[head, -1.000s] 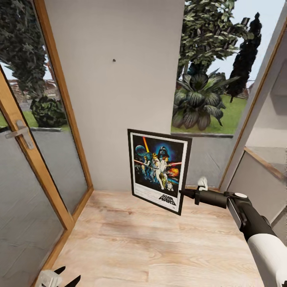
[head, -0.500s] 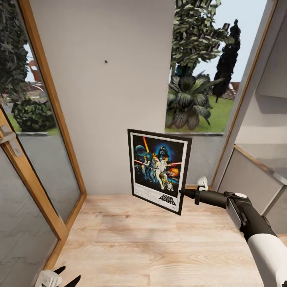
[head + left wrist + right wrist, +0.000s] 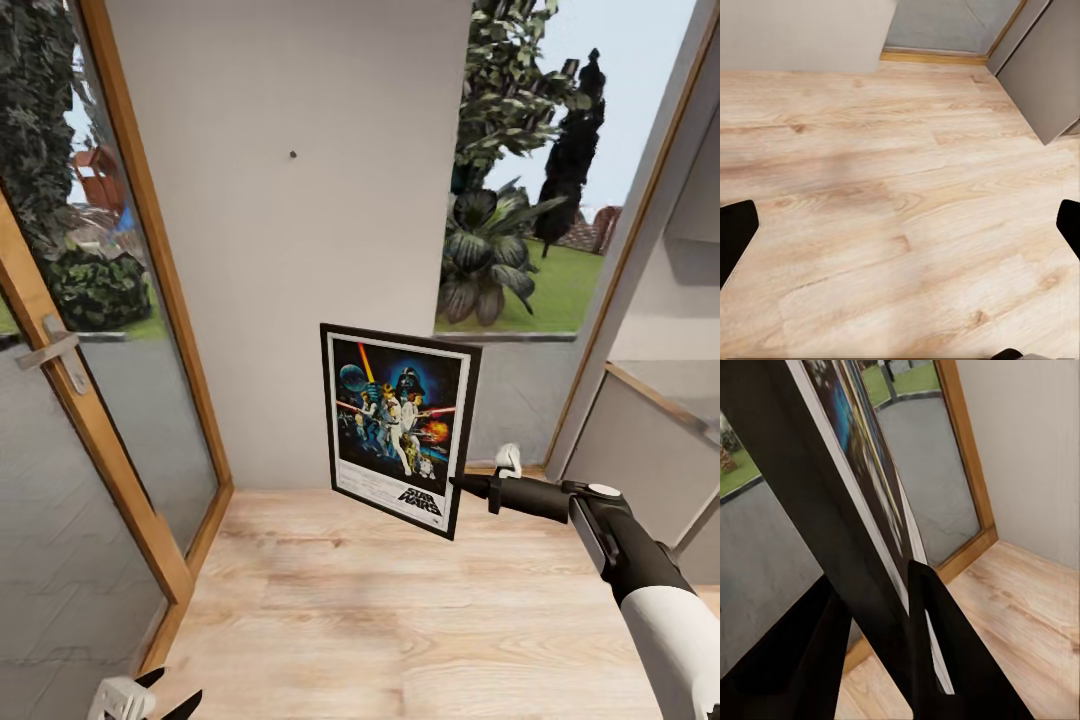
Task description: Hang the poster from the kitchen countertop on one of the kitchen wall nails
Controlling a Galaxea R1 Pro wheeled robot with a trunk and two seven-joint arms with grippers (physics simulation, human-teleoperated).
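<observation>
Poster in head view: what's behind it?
Behind the poster, pinched in the right tool: grey wall bearing a nail higher up, and wood floor. The wall-floor junction there is covered.

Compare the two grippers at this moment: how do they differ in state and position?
The right gripper is shut on the poster, pinching its frame edge; the left gripper is open and holds nothing. The right is stretched out towards the wall; the left hangs low over the wooden floor. Both have black fingers.

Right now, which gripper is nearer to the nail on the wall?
Right. The right gripper holds the poster below the nail; the left gripper hangs much lower, near the floor.
</observation>
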